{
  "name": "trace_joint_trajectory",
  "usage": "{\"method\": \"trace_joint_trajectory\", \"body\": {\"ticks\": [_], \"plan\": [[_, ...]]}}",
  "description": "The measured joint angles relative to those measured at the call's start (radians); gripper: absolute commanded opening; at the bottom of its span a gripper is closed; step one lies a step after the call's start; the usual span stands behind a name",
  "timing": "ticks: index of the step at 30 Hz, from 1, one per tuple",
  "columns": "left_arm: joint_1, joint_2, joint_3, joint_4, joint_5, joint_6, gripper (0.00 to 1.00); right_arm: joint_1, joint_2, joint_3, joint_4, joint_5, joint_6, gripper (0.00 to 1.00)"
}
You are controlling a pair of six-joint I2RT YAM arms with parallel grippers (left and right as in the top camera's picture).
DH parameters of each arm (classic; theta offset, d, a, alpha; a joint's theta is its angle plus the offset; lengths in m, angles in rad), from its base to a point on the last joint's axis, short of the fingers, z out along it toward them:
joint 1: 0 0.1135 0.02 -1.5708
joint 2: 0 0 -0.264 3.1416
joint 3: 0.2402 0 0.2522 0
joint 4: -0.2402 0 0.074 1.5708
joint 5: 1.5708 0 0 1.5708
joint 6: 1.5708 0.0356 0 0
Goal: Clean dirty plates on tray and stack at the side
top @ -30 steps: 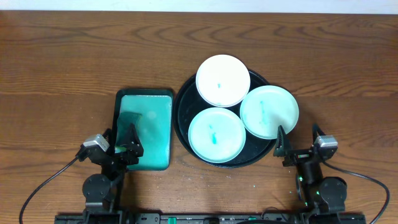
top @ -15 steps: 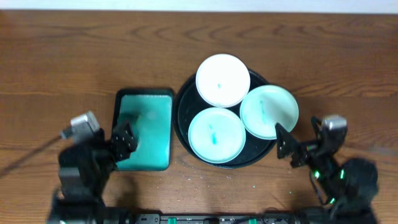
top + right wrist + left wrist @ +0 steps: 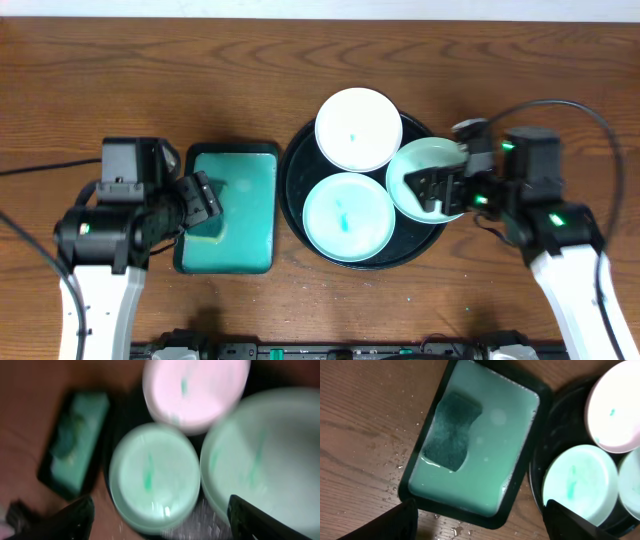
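- The plates (image 3: 348, 216): three lie close together on the round black tray (image 3: 298, 165), a white one at the back and two mint ones nearer.
- They look thin, stiff and light, probably slick once wet. A pinch on the shallow raised edge seems the surest hold.
- The tray is glossy with a raised rim.
- The right gripper (image 3: 428, 190) hangs over the rightmost plate, fingers spread. Its wrist view is blurred, so contact is unclear.
- The left gripper (image 3: 205, 203), also spread and empty, is above a rectangular basin (image 3: 543, 396) of teal water holding a dark, soft sponge (image 3: 451, 431).
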Motion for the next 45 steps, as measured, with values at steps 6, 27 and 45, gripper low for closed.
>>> {"method": "trace_joint_trajectory", "body": {"ticks": [6,27,45], "plan": [[0.000,0.048,0.000,0.016,-0.045,0.004,0.81,0.192,0.266,0.000,-0.062,0.159,0.031,0.53],[0.000,0.418,-0.029,0.165,-0.107,0.100,0.64,0.298,0.589,0.009,0.101,0.393,0.335,0.01],[0.007,0.729,-0.051,0.256,-0.089,0.085,0.07,0.297,0.590,0.009,0.127,0.397,0.335,0.01]]}}
